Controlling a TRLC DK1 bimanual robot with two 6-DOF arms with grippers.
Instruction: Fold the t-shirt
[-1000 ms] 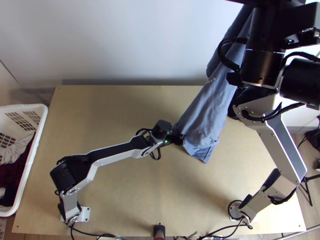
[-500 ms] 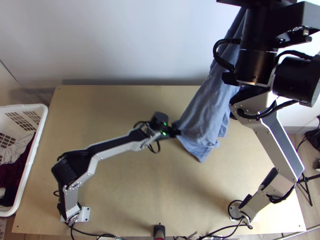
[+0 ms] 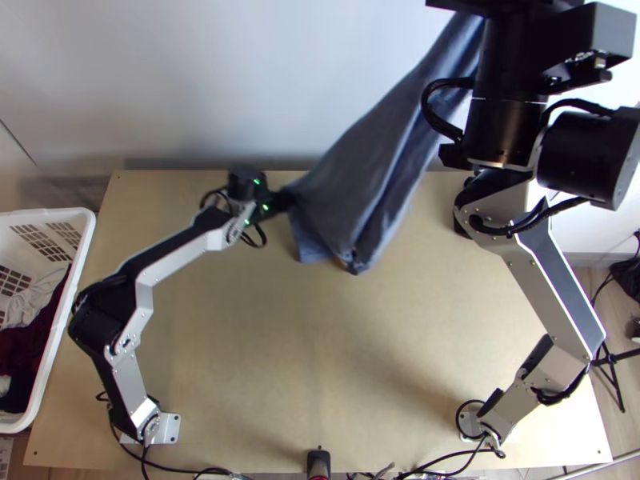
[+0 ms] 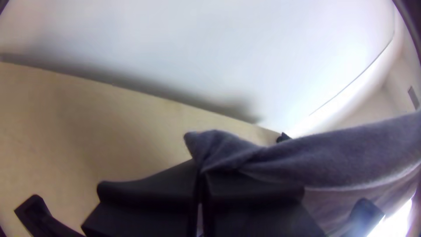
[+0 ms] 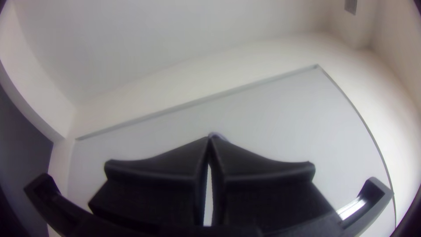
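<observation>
Wooden table [image 3: 264, 344], t-shirt [image 3: 348, 188] swung leftward, left tool [image 3: 288, 200] clamped on it, right tool [image 5: 209, 138] too (much higher).

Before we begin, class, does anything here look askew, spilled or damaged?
The blue-grey cloth t-shirt looks askew: it slants up from the left arm's black gripper, creased and bunched there, rather than lying spread on the light wooden table. I see nothing spilled or damaged.
</observation>
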